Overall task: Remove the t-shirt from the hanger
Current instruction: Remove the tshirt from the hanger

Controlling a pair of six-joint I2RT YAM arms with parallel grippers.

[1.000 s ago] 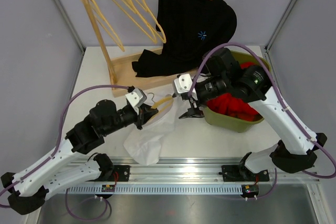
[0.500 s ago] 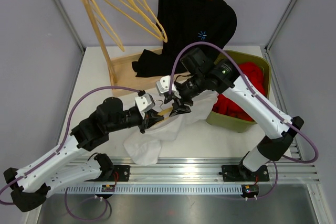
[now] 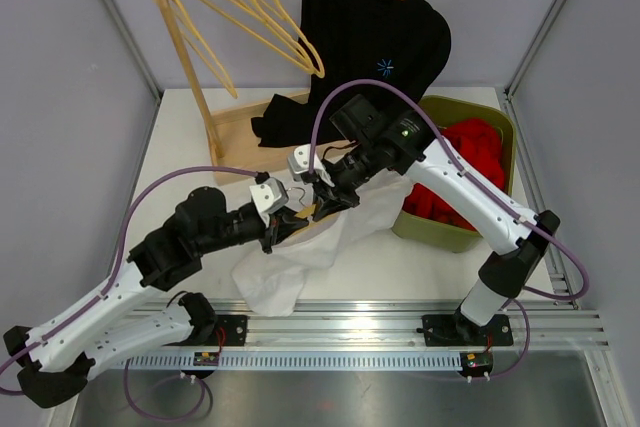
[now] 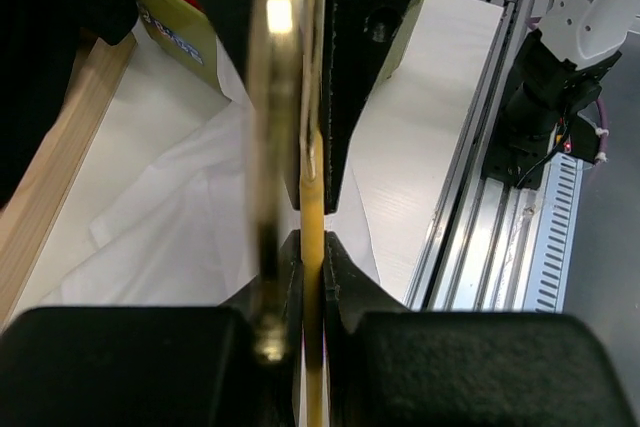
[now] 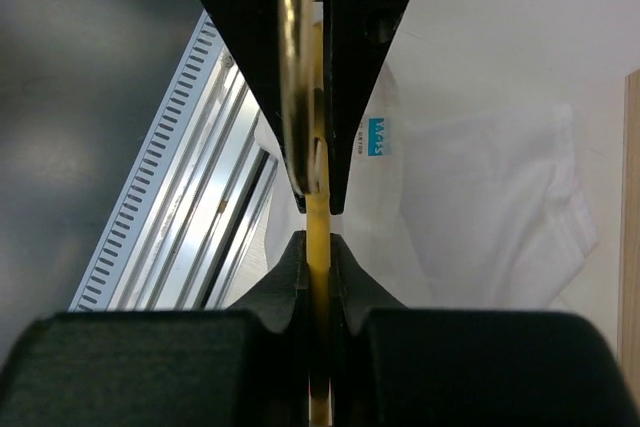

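Note:
A yellow wooden hanger (image 3: 304, 210) with a metal hook is held well above the table, clamped from both sides near its hook. My left gripper (image 3: 284, 224) is shut on it; in the left wrist view the hanger's bar (image 4: 312, 197) runs straight up between the jaws of that gripper (image 4: 312, 243). My right gripper (image 3: 318, 198) faces it from the far side, shut on the same bar (image 5: 317, 217), with its jaws (image 5: 318, 239) pinching it. The white t-shirt (image 3: 290, 262) hangs draped from the hanger, off the table, its blue label (image 5: 381, 135) showing. How much of it hangs on the hanger is hidden.
A wooden rack (image 3: 190, 67) at the back left carries empty hangers (image 3: 262, 15). A black shirt (image 3: 375, 52) hangs on another hanger at the back centre. A green bin (image 3: 440, 231) with red cloth (image 3: 470, 157) stands to the right. A metal rail (image 3: 400, 327) runs along the near edge.
My right arm moved slightly left and down at the hanger and its jaws closed on the bar. The left gripper kept its hold and shifted slightly right with the shirt.

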